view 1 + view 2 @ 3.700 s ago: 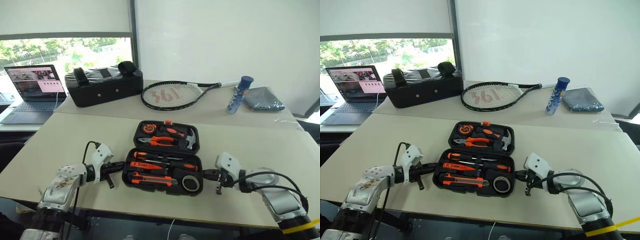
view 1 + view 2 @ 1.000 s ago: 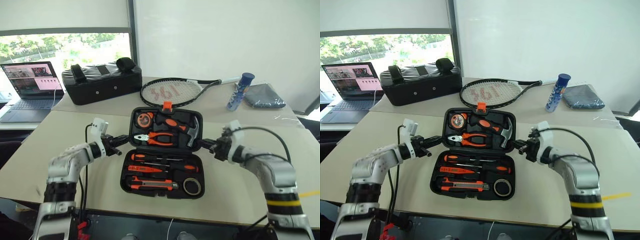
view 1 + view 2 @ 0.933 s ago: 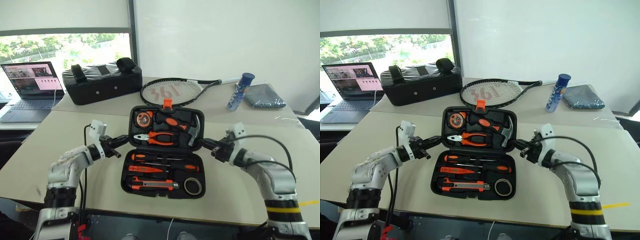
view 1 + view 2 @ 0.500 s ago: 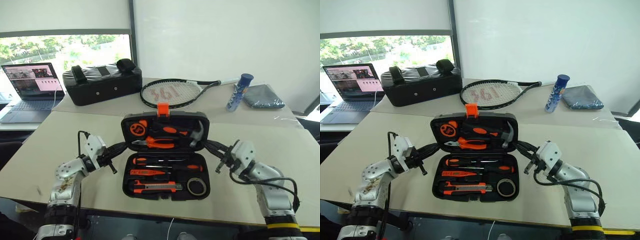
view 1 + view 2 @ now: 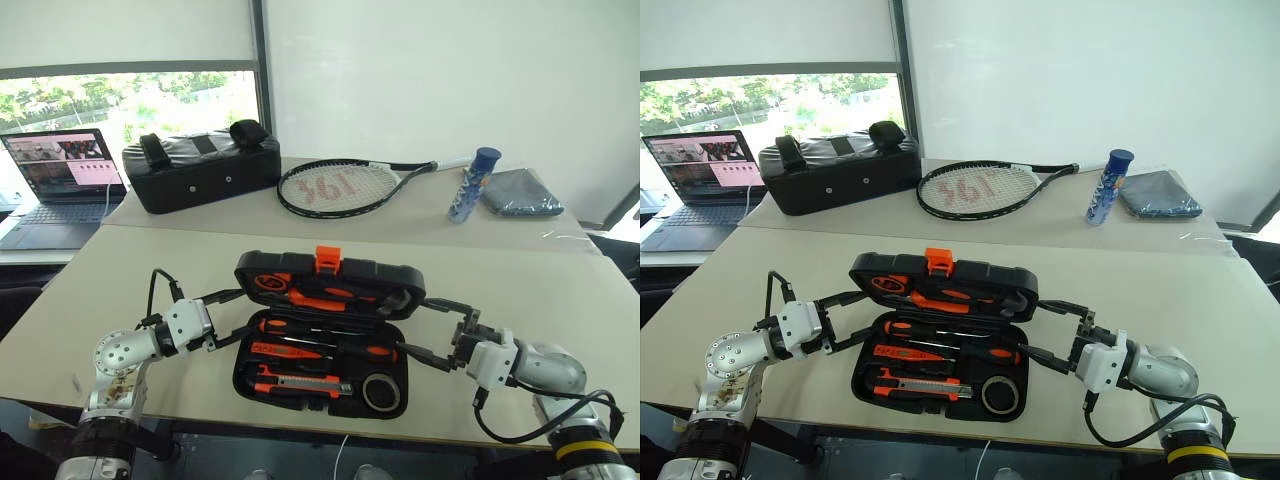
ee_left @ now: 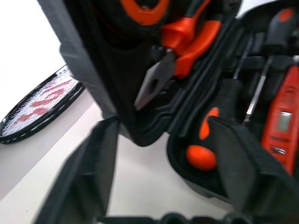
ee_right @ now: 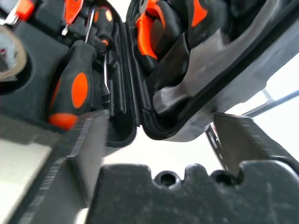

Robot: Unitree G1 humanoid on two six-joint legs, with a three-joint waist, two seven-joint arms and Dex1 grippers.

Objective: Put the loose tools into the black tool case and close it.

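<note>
Black tool case [image 5: 330, 275] half-shut, between spread left hand [image 5: 228, 317] and right hand [image 5: 432, 332] — both spread

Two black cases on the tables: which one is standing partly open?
The near flat black tool case, lid tilted over its orange-handled tools. The strapped black bag behind is shut.

Colours as you see them, placed from the black tool case [image 5: 330, 275]: its shell is black, its latch [image 5: 325, 258] orange. Inside it lie black-and-orange screwdrivers [image 5: 320, 327], an orange-and-black utility knife [image 5: 300, 381] and a dark tape roll [image 5: 381, 391]. Behind the case you find a black-framed racket [image 5: 340, 187] with red-marked white strings, a black soft bag [image 5: 198, 170] and a blue bottle [image 5: 472, 185].
</note>
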